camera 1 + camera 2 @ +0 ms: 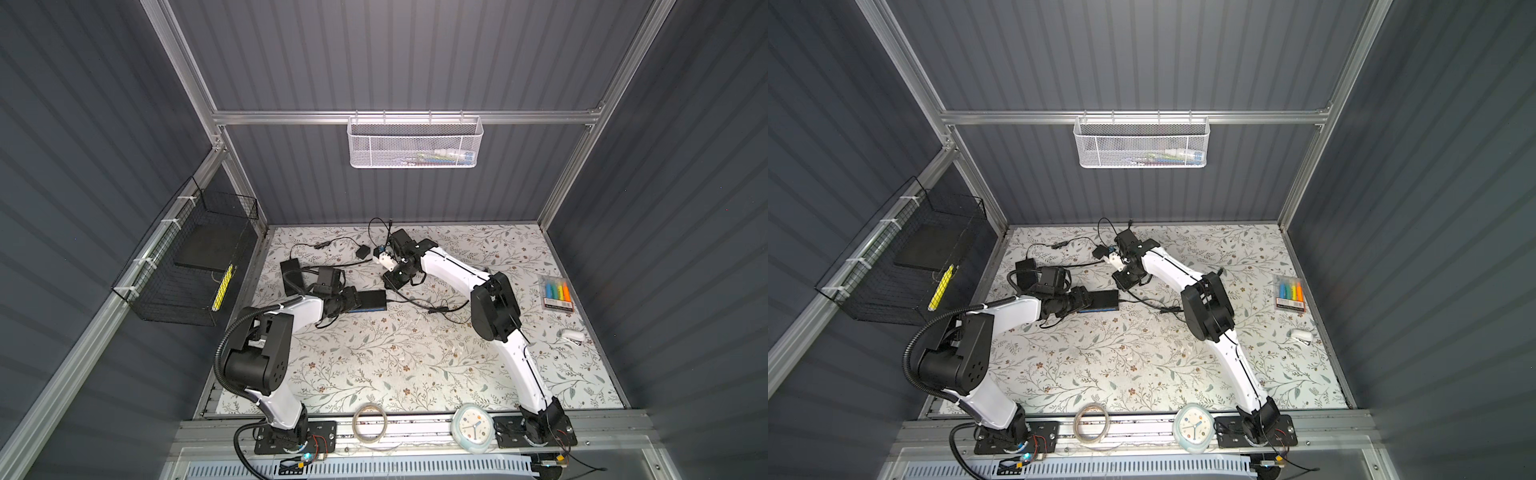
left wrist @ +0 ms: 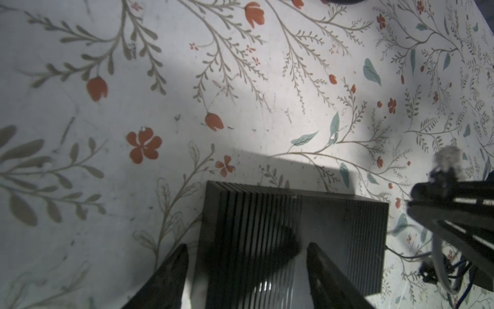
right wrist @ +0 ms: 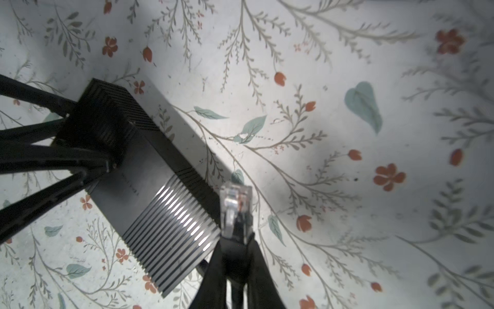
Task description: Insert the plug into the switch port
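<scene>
The clear plug (image 3: 235, 208) sits crosswise in the right hand (image 3: 236, 240), which is pinched tight on its black rear. Its tip points out to one side of the fingers, not down at the bench (image 3: 347, 133), its long axis slanted against that of the switch (image 3: 149, 192). The plug hangs just off the switch's 3 o'clock end, not in it (the left wrist view shows bare bench between them, which the right wrist view hides).

In both top views the switch lies lengthwise 9 to 3, left of centre. The left hand (image 2: 246, 246) is spread wide, with one finger (image 2: 171, 273) off the switch's 9 o'clock end and the other over its ribbed top. I cannot tell whether they touch it. The left arm (image 1: 303, 309) runs low toward 3. The right arm (image 1: 453, 270) reaches toward 10, wrist bent down.
</scene>
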Tool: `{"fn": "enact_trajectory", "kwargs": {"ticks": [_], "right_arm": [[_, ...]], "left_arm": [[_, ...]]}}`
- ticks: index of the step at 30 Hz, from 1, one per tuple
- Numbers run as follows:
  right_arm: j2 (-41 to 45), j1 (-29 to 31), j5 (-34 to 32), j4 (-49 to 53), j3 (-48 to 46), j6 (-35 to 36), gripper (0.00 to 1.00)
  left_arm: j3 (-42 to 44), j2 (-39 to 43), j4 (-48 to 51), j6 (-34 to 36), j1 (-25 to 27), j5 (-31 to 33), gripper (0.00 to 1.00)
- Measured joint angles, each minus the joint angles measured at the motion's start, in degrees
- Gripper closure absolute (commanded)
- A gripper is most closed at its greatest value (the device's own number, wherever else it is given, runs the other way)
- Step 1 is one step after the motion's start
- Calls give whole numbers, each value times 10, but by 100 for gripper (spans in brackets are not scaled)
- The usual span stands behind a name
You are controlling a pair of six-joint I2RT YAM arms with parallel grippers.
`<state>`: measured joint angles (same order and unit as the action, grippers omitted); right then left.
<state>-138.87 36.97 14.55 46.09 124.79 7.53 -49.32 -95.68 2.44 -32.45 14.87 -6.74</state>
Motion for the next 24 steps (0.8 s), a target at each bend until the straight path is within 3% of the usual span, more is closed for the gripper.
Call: {"fn": "enact_trajectory", "kwargs": {"ticks": [6, 13, 16, 19, 24], "right_arm": [[37, -12, -75, 45, 50, 61, 100], [163, -5, -171, 109, 50, 105, 100], [228, 13, -192, 121, -12, 99, 100], [294, 34, -197, 113, -140, 78, 100], [310, 57, -177, 99, -287, 34, 100]], "left_arm": [[-30, 55, 47, 18, -22, 18, 28], [-119, 58, 74, 74, -75, 22, 28], [-150, 17, 71, 90, -80, 10, 30], [-164, -41, 65, 98, -78, -15, 32], [-167, -117, 66, 108, -66, -42, 32]]}}
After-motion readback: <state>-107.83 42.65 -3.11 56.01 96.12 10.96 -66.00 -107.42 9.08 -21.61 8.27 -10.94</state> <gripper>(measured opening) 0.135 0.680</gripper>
